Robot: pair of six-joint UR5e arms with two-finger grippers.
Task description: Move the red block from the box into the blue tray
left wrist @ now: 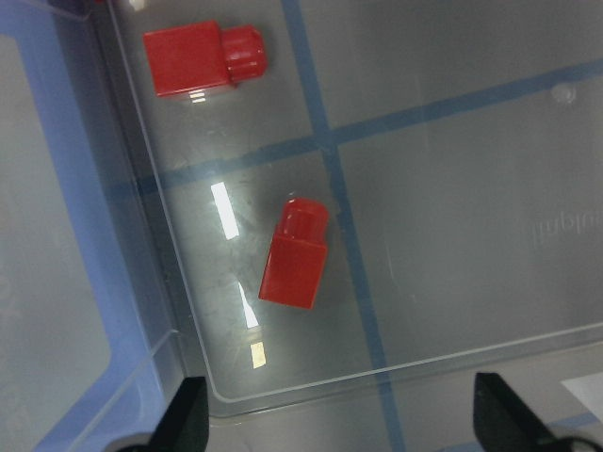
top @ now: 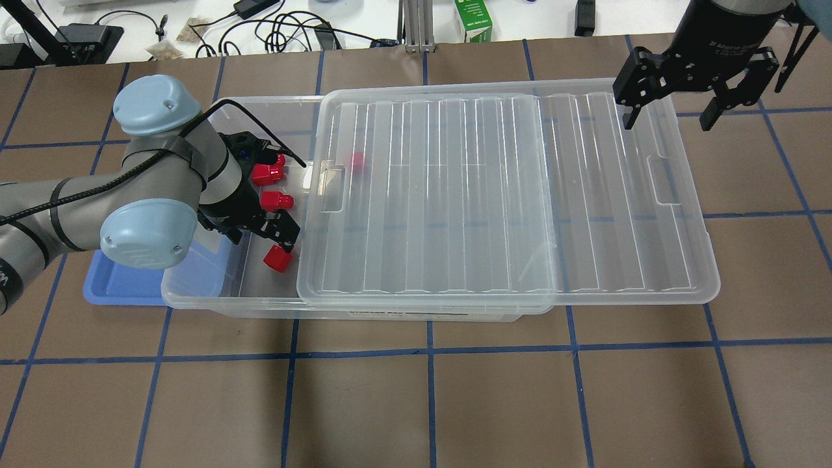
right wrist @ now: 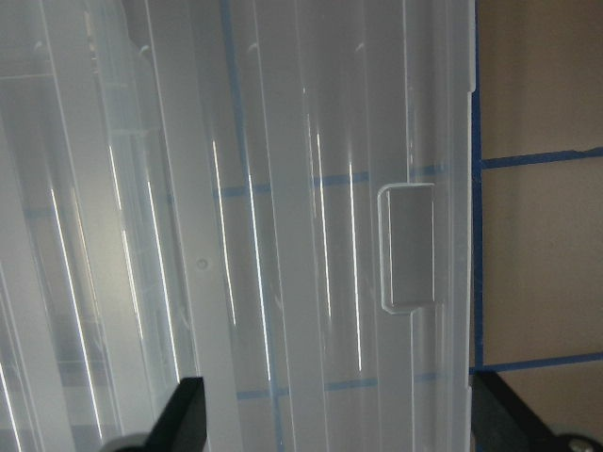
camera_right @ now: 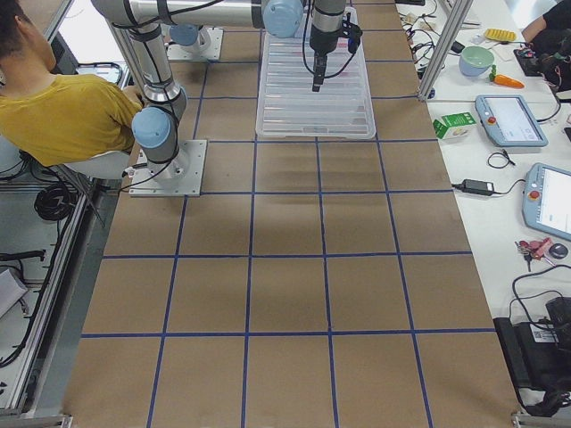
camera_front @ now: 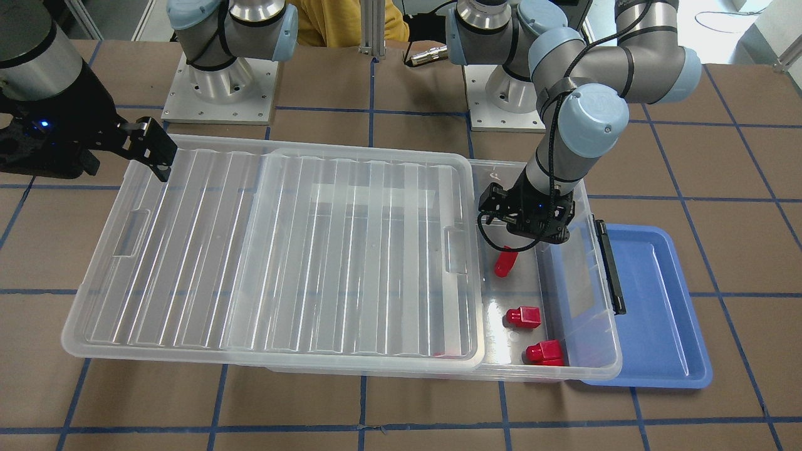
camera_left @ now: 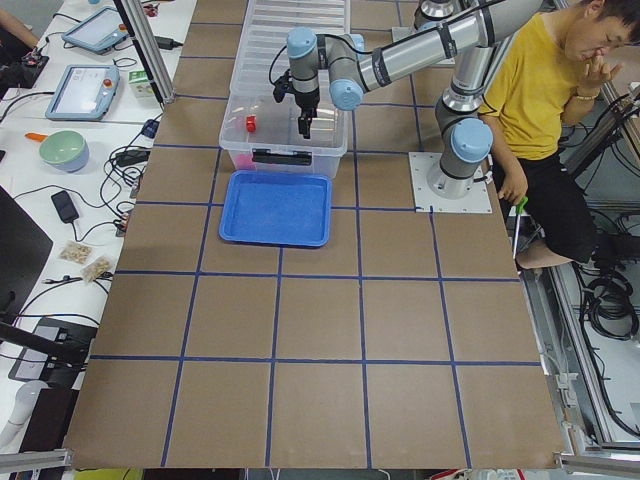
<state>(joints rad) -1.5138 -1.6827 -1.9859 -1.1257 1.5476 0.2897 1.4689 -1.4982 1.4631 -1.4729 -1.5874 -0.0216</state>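
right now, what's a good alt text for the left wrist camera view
A red block lies on the clear floor of the box, mid-frame above the open left end effector at the bottom edge. A second red block lies top left, and the blue tray shows through the box wall at left.

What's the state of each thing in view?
box: uncovered at one end.
lid: slid aside, resting on the box.
red blocks: loose on the box floor, ungripped.
blue tray: empty.
left tool: open, over a red block.
right tool: open, over the lid's end.
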